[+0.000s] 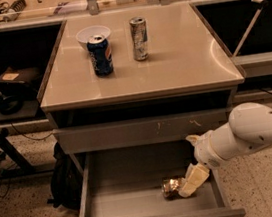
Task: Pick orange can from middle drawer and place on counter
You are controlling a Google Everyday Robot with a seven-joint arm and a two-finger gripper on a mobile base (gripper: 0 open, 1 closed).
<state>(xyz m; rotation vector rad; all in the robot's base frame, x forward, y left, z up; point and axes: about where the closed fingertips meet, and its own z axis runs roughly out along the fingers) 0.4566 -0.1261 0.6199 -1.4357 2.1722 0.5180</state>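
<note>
The orange can [170,187], small, shiny and crinkled, lies on its side on the bare floor of the open middle drawer [124,203], towards the right. My gripper [190,181], pale and at the end of the white arm coming in from the right, is down inside the drawer, right against the can's right side. The can rests on the drawer floor. The beige counter [185,63] is above, on top of the cabinet.
On the counter stand a blue soda can [100,55], a tall silver can [139,38] and a white bowl [93,35]. A shut drawer front with pale scratch marks [144,129] is above the open drawer. A black bag [63,184] sits left of the cabinet.
</note>
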